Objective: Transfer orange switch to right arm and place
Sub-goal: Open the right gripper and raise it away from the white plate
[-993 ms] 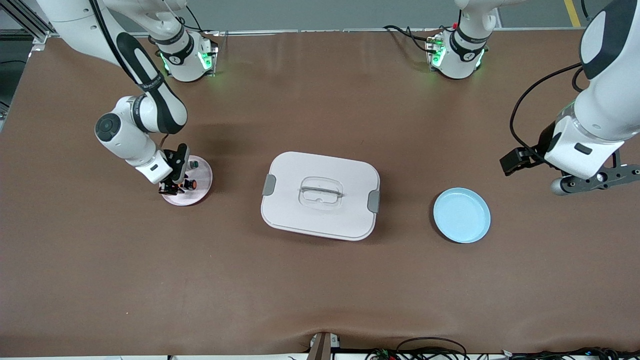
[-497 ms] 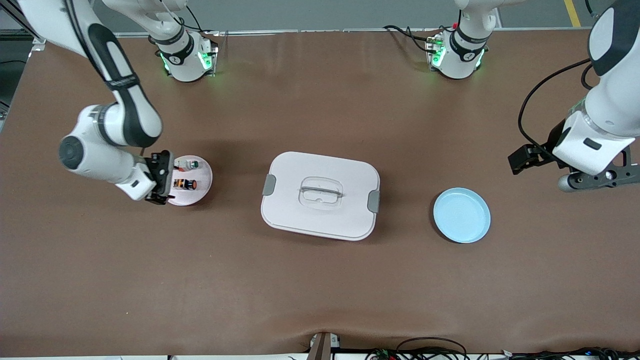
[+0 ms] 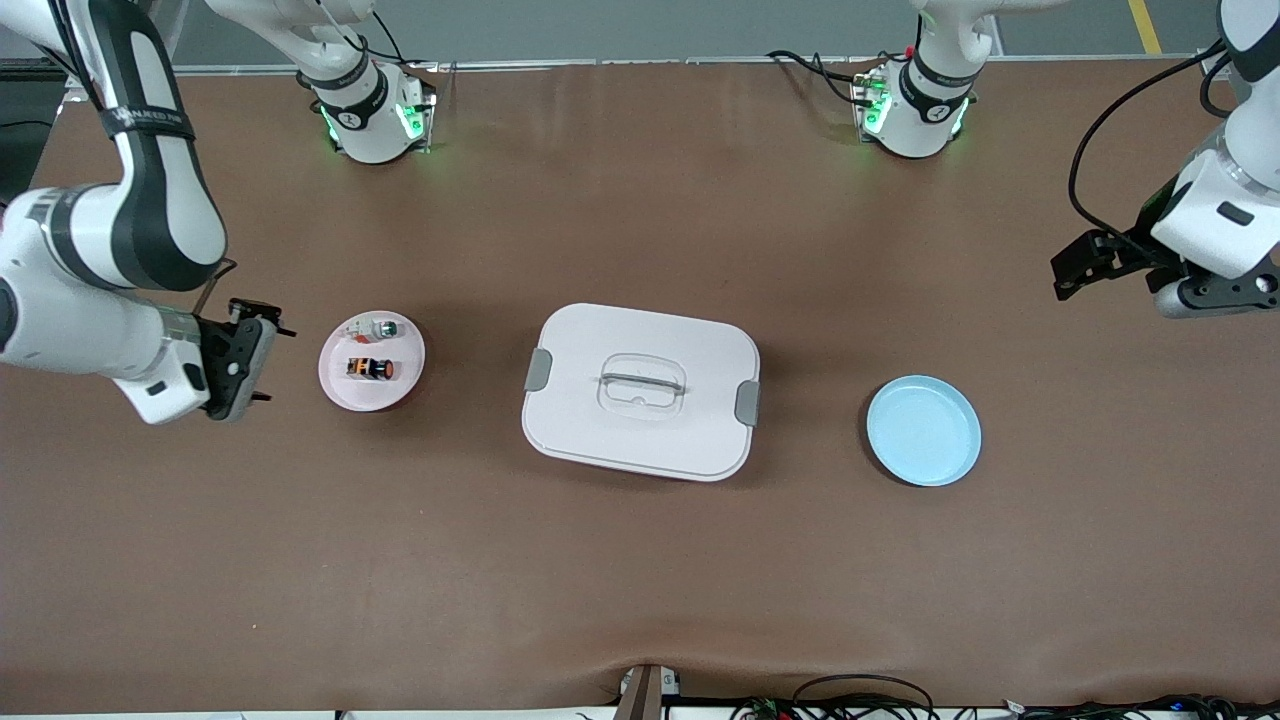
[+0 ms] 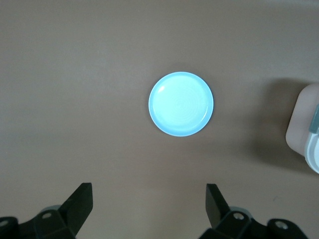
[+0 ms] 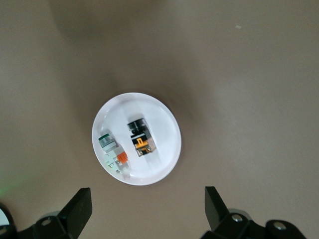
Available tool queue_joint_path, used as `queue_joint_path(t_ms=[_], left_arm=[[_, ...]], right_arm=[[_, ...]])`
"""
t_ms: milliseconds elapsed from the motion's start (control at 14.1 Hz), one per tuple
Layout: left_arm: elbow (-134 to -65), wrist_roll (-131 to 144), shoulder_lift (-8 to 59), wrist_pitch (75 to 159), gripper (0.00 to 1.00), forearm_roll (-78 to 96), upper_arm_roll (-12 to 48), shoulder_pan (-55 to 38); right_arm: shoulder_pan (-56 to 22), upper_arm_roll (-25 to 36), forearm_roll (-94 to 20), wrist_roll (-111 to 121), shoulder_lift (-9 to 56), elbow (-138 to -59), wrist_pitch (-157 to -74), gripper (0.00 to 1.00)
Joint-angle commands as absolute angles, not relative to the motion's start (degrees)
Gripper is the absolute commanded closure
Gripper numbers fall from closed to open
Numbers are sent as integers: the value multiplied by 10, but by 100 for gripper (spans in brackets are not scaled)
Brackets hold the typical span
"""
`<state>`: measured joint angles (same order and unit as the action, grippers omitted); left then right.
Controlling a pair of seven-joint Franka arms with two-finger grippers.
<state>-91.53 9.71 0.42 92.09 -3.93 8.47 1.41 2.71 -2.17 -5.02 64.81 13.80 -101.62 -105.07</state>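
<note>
The orange switch (image 3: 368, 368) lies on its side on a small pink plate (image 3: 403, 382), its orange-red end toward the white box. In the right wrist view it shows as a black and orange part (image 5: 140, 139) on that plate (image 5: 162, 162). My right gripper (image 3: 245, 362) is open and empty. It hangs over bare table beside the plate, toward the right arm's end. My left gripper (image 3: 1215, 292) is open and empty, up over the left arm's end of the table. Its open fingers (image 4: 79, 201) show in the left wrist view, with nothing between them.
A white-and-clear switch with a green tip (image 3: 378, 327) shares the pink plate. A white lidded box (image 3: 640, 390) with a clear handle stands mid-table. A light blue plate (image 3: 923, 430) lies toward the left arm's end and holds nothing; it also shows in the left wrist view (image 4: 181, 103).
My right gripper has drawn back from over the pink plate toward the right arm's end, leaving the orange switch on the plate. My left gripper has moved away from the blue plate.
</note>
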Motion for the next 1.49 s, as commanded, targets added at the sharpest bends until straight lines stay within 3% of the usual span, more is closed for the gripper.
queue_joint_path(t_ms=[0, 709, 1419], left_arm=[[-927, 88, -17, 898, 0, -31, 78, 7], [-927, 62, -51, 859, 0, -11, 78, 1], [-911, 62, -45, 860, 0, 1, 77, 6]], right_arm=[[35, -27, -28, 546, 121, -986, -1017, 0], [41, -26, -1, 152, 118, -811, -811, 0], [57, -27, -4, 31, 95, -762, -778, 0]])
